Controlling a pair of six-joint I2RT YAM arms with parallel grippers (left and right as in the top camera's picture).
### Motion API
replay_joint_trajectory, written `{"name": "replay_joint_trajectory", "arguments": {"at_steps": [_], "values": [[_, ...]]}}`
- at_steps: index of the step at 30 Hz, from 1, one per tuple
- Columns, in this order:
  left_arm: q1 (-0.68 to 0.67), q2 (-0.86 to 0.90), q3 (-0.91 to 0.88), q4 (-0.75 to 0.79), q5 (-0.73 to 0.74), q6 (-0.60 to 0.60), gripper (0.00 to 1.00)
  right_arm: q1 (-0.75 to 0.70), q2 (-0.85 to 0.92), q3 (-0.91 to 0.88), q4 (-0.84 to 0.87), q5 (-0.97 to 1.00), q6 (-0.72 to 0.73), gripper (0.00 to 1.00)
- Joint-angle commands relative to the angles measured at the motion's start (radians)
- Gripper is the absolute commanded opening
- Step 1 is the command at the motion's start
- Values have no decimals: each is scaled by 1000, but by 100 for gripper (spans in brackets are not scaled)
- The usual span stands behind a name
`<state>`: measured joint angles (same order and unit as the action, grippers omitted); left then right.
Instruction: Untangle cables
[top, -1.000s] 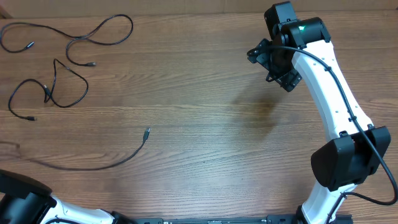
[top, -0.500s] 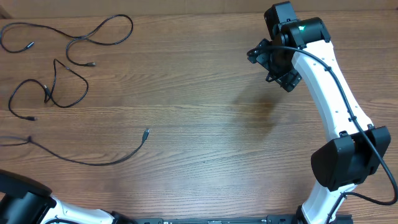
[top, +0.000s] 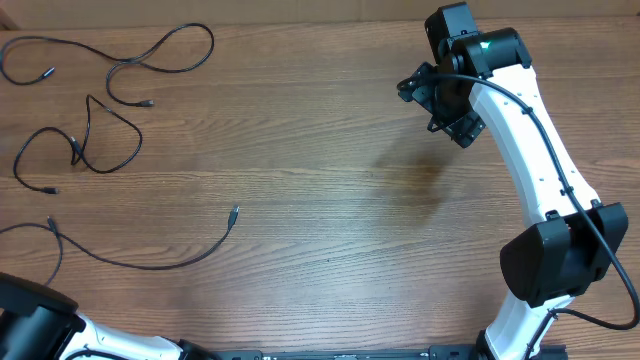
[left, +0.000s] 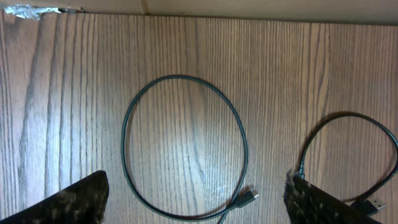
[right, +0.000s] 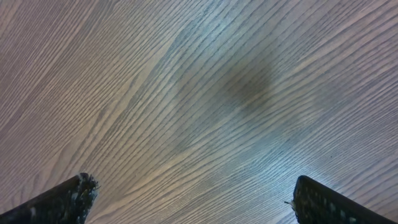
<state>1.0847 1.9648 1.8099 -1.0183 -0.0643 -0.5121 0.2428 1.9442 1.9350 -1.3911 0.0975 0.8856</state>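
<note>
Three separate black cables lie on the left of the wooden table. One cable (top: 165, 45) winds along the far edge, a second (top: 110, 120) forms a loop below it, and a third (top: 150, 267) curves along the near side with a plug at each end. In the left wrist view, a round loop of cable (left: 124, 137) with its plug (left: 249, 198) lies flat between the wide-apart fingers of my left gripper (left: 196, 180). That gripper is open and touches nothing. Another cable (left: 348, 115) lies to its right. My right gripper (top: 438, 103) hovers open over bare wood (right: 193, 183) at the far right.
The left arm's base (top: 35, 325) sits at the near left corner and the right arm's white body (top: 545, 170) runs down the right side. The table's left edge (left: 186, 9) lies just beyond the cable loop.
My left gripper has opened and let go of the near cable's left end. That end now lies loose on the table with its plug curled inward. The right arm has not moved.
</note>
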Motion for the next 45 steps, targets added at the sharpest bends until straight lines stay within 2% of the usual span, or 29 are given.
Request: {"name": "replay_joint_trajectory", "arguments": {"at_steps": [1, 4, 5, 7, 9, 16, 20, 21, 24, 26, 29, 36, 41, 45], "values": [[1, 10, -10, -19, 140, 19, 89, -3, -3, -5, 1, 14, -4, 100], [-5, 10, -10, -41, 380, 50, 90, -3, -3, -5, 1, 14, -4, 100], [-23, 10, -10, -57, 527, 96, 89, -3, -3, -5, 1, 14, -4, 100], [-58, 10, -11, -79, 625, 139, 86, -3, -3, -5, 1, 14, -4, 100], [-110, 10, -10, -114, 655, 156, 84, -3, -3, -5, 1, 14, -4, 100], [-401, 10, -43, -217, 540, 190, 82, -3, -3, -5, 1, 14, -4, 100], [-569, 10, -96, -235, 524, 135, 88, -3, -3, -5, 1, 14, -4, 100], [-608, 10, -114, -232, 508, 97, 88, -3, -3, -5, 1, 14, -4, 100], [-788, 10, -202, -210, 257, -299, 91, -3, -3, -5, 1, 14, -4, 100], [-831, 10, -218, -182, 246, -327, 90, -3, -3, -5, 1, 14, -4, 100], [-856, 3, -218, -179, 248, -325, 91, -3, -3, -5, 1, 14, -4, 100], [-817, -76, -218, -291, 206, -293, 90, -3, -3, -5, 2, 14, -4, 100], [-818, -190, -244, -316, 143, -272, 88, -3, -3, -5, 1, 14, -4, 100], [-824, -318, -343, -303, 142, -262, 89, -3, -3, -5, 1, 14, -4, 100]]}}
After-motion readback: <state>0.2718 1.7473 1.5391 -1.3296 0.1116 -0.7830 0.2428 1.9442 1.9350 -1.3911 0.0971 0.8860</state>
